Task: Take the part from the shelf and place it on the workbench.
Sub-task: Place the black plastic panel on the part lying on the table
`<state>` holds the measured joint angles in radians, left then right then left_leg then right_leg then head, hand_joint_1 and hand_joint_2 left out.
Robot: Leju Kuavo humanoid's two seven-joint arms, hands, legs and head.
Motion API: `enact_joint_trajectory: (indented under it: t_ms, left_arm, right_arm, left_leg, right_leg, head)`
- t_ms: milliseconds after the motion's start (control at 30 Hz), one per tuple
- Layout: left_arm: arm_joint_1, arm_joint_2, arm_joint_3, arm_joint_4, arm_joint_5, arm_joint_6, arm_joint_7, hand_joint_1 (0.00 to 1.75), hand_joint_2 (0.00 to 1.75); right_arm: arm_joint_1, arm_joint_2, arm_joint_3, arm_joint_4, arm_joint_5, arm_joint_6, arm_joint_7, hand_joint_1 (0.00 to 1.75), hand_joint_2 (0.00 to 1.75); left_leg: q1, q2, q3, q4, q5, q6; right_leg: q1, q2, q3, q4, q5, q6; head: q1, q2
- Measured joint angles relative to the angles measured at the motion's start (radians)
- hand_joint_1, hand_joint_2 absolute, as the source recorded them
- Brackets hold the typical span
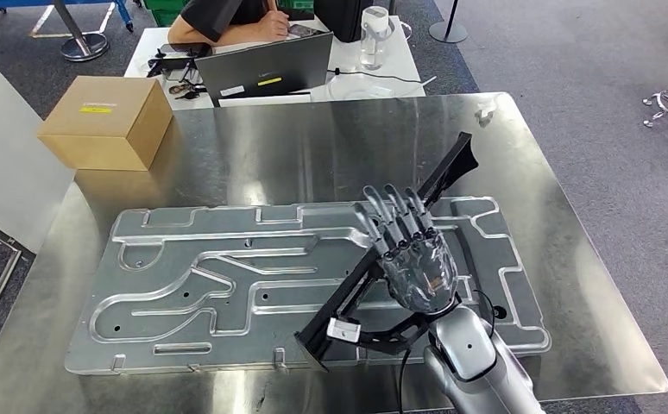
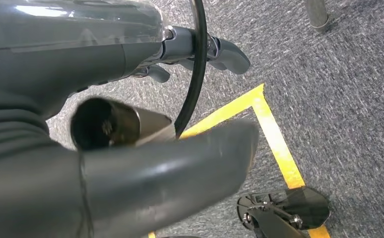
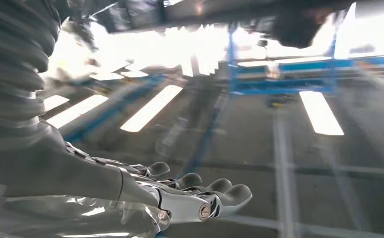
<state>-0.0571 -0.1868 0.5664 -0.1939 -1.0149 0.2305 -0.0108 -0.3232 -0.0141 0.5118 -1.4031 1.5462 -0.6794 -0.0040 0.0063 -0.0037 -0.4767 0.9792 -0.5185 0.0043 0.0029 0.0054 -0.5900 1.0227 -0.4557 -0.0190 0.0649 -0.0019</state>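
Note:
A long black part (image 1: 441,177) lies slantwise across a large grooved aluminium plate (image 1: 227,276) on the steel workbench (image 1: 330,147). One end sits near the bench's front edge and the other points to the far right. My right hand (image 1: 410,252) hovers over the part's middle with its back up and fingers stretched out, holding nothing. I cannot tell whether it touches the part. The right wrist view shows that right hand (image 3: 180,196) flat and empty. My left hand (image 2: 105,74) hangs over grey carpet with its thumb (image 2: 180,158) apart from the fingers, empty.
A cardboard box (image 1: 106,121) stands at the bench's far left corner. Behind the bench, a person (image 1: 227,17) sits at a white table with a laptop (image 1: 266,69) and a clear jug (image 1: 374,34). Yellow tape (image 2: 274,144) marks the floor.

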Motion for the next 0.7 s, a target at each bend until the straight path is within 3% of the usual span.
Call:
enact_joint_trajectory:
  t_ms: [67,233,700]
  left_arm:
    - [0.000,0.001,0.003,0.000,0.000,0.001,0.000,0.00,0.00]
    - [0.003,0.002,0.005,0.000,0.001,-0.006,0.009,0.00,0.00]
    - [0.004,0.003,0.006,0.000,-0.015,-0.011,0.005,0.00,0.00]
  right_arm:
    - [-0.018,-0.001,-0.056,0.023,-0.027,0.000,0.035,0.00,1.75]
    - [-0.048,-0.004,-0.187,0.098,-0.044,0.000,-0.045,0.00,1.75]
    - [-0.032,0.014,-0.225,0.167,-0.026,0.000,-0.062,0.00,1.75]
  left_leg:
    - [0.000,0.000,0.000,0.000,0.000,0.000]
    - [-0.001,0.000,0.002,0.001,0.000,0.000]
    - [-0.001,0.001,0.003,0.000,-0.001,0.001]
  right_leg:
    - [0.000,0.000,0.000,0.000,0.000,0.001]
    - [-0.001,0.000,0.003,0.000,0.001,0.001]
    - [-0.001,0.000,0.004,-0.001,0.001,0.001]
  head:
    - [0.000,0.000]
    - [0.000,0.000]
    - [0.000,0.000]
